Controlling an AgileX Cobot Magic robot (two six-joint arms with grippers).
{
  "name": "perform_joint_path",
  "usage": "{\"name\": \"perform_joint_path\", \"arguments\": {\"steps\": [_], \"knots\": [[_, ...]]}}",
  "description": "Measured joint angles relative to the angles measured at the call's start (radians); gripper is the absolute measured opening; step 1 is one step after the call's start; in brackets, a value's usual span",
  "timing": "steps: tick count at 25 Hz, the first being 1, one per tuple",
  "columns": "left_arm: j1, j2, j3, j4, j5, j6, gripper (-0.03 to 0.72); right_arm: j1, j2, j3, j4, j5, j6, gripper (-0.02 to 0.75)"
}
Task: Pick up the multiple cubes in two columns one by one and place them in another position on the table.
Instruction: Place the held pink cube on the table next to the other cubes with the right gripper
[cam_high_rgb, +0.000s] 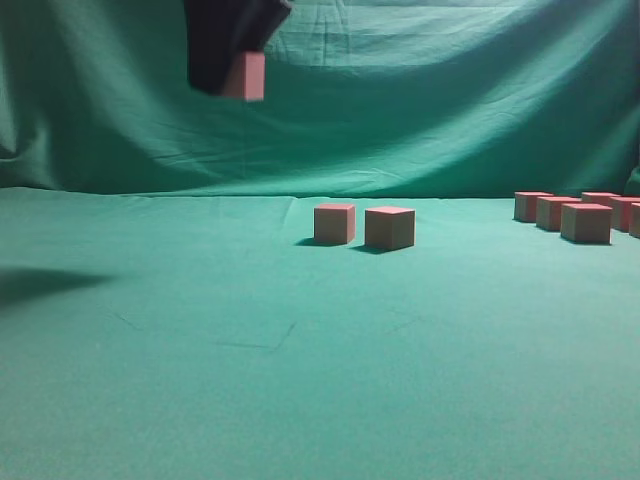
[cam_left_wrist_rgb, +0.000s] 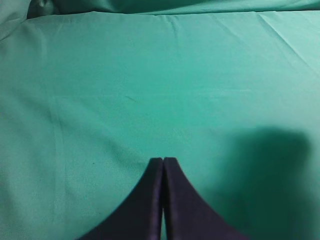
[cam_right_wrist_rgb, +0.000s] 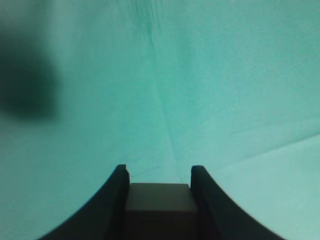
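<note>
High at the upper left of the exterior view, a dark gripper (cam_high_rgb: 228, 62) holds one reddish-pink cube (cam_high_rgb: 247, 76) well above the table (cam_high_rgb: 200, 340). The right wrist view shows that cube (cam_right_wrist_rgb: 159, 205) clamped between the fingers of my right gripper (cam_right_wrist_rgb: 159, 172), over bare green cloth. Two cubes stand side by side mid-table, one (cam_high_rgb: 334, 223) left of the other (cam_high_rgb: 389, 227). Several more cubes (cam_high_rgb: 586, 222) sit in a cluster at the far right. My left gripper (cam_left_wrist_rgb: 163, 161) is shut and empty, with only cloth in front of it.
A wrinkled green backdrop (cam_high_rgb: 420, 90) hangs behind the table. A dark shadow (cam_high_rgb: 45, 283) lies on the cloth at the left edge. The front and left of the table show only creased cloth (cam_high_rgb: 250, 400).
</note>
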Motion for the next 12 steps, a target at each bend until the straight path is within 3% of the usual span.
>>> {"name": "perform_joint_path", "arguments": {"steps": [8,12], "knots": [[0.000,0.000,0.000,0.000,0.000,0.000,0.000,-0.007,0.107,-0.059,-0.038,-0.046,-0.380,0.262],[0.000,0.000,0.000,0.000,0.000,0.000,0.000,-0.028,0.136,-0.059,-0.041,-0.051,-0.448,0.262]]}}
